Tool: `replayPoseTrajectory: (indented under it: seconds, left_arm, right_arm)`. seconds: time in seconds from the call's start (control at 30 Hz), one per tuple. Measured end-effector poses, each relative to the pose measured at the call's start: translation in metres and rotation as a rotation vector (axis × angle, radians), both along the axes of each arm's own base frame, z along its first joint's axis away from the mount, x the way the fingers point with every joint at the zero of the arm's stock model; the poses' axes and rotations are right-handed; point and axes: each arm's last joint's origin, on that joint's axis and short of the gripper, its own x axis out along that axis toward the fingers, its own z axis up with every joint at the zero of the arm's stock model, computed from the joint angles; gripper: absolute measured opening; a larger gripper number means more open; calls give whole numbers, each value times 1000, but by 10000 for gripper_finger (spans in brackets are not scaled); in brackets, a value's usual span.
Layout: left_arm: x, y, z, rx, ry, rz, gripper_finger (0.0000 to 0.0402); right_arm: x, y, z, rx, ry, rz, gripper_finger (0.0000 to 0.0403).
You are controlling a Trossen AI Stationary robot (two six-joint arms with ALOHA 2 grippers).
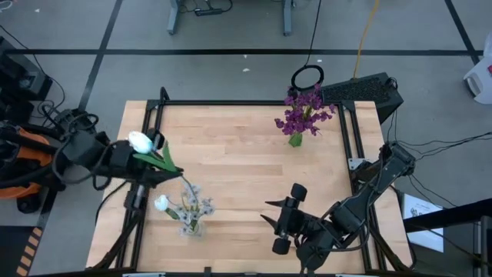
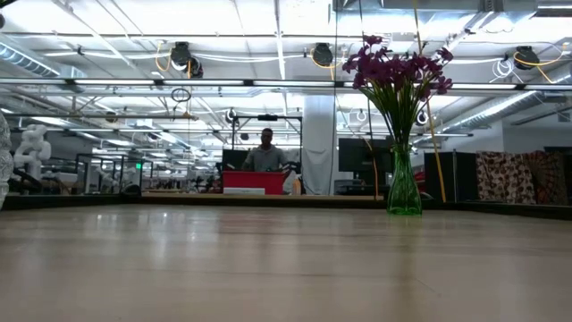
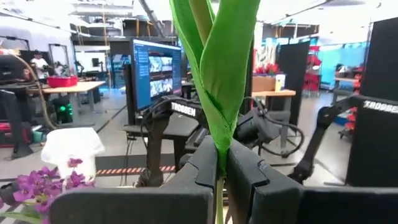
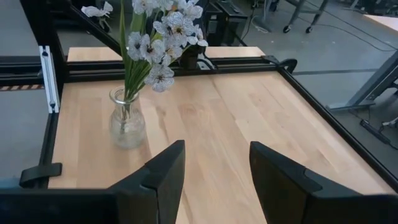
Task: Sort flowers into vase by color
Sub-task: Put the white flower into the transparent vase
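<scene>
Landmark: clear glass vase (image 1: 191, 225) standing near the front left of the light wooden tabletop (image 1: 246, 154), holding pale small-blossom sprigs (image 4: 158, 37) and one white bud (image 1: 161, 203). Right tool (image 1: 270, 211) hovering to its right over the front tabletop, fingers partly open, gripping nothing. Left tool (image 1: 174, 175) sitting just behind and above that vase, pinching the green stem of a white tulip-like flower (image 1: 140, 141), leaves (image 3: 214, 68) rising between its fingers. Far behind and right of the vase, purple blossom clusters (image 1: 305, 111) standing in a green glass vase (image 2: 404, 186).
</scene>
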Motion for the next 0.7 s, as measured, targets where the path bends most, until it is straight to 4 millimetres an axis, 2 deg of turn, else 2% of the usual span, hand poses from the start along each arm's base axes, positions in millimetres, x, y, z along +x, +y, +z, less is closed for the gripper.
replayPoseTrajectory:
  seconds: [0.23,0.37,0.7]
  left_arm:
    - [-26,9,10,-38,-51,-118,17]
    - [-36,11,6,-18,-6,-167,17]
    - [-30,-12,-12,27,134,-124,17]
  right_arm:
    - [-2,-2,-2,4,21,-13,171]
    - [-2,-2,-5,5,30,-21,171]
    - [0,0,-11,8,40,-31,171]
